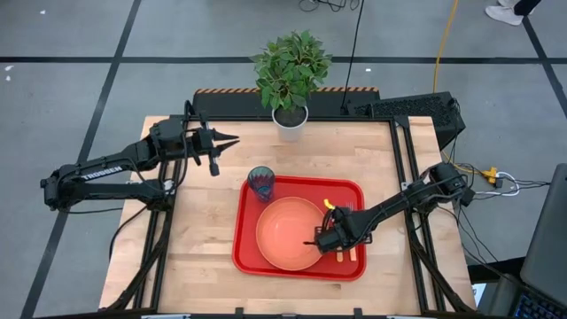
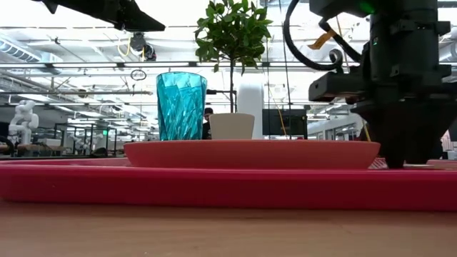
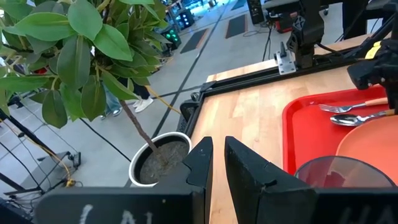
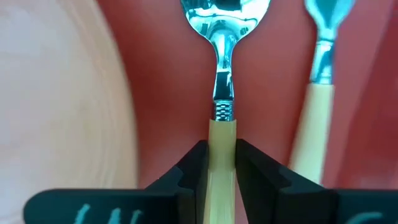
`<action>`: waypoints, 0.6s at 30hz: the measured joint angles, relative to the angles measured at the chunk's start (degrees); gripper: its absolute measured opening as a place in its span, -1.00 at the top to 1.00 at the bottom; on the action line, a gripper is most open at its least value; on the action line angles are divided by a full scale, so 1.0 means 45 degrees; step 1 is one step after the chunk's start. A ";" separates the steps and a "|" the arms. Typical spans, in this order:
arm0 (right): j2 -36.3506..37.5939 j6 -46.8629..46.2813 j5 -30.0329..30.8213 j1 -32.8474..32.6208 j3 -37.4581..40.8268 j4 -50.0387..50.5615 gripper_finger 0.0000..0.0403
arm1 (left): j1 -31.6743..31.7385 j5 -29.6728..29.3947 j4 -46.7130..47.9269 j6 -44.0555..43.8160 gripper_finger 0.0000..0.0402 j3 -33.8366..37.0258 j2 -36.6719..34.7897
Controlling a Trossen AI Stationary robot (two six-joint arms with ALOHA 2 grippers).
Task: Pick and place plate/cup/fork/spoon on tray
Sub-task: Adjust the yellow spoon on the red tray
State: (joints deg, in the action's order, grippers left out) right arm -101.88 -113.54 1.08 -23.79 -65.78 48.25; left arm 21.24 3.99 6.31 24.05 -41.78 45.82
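The red tray (image 1: pixel 246 259) lies mid-table. The orange plate (image 1: pixel 288 232) rests flat on it, and the teal cup (image 1: pixel 260 183) stands upright in the tray's far left corner. The spoon (image 4: pixel 222 37) and the fork (image 4: pixel 320 68) lie side by side on the tray, right of the plate, with their heads toward the far edge. My right gripper (image 4: pixel 222 168) points down over the tray and is shut on the spoon. My left gripper (image 1: pixel 232 139) hangs above the table's far left, its fingers almost together and empty. My right gripper pinches the spoon's beige handle (image 4: pixel 222 140) between its two fingers, just behind where the metal neck joins it. The fingers come from above, pointing down, and lie across the handle. In the left wrist view the spoon (image 3: pixel 351 118) appears to lie on the tray floor beside the plate.
A white pot with a green plant (image 1: pixel 290 120) stands at the table's far edge, near my left gripper. Bare wood lies left of and in front of the tray. A black frame runs along the table's sides.
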 joint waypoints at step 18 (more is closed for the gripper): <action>0.0009 0.0046 0.0048 0.0009 -0.0010 0.0193 0.68 | 0.0000 -0.0001 -0.0010 0.0014 0.77 0.0000 0.0000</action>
State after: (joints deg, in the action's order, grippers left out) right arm -101.84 -113.34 1.29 -23.75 -65.82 49.12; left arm 21.24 3.98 6.26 24.11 -41.78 45.82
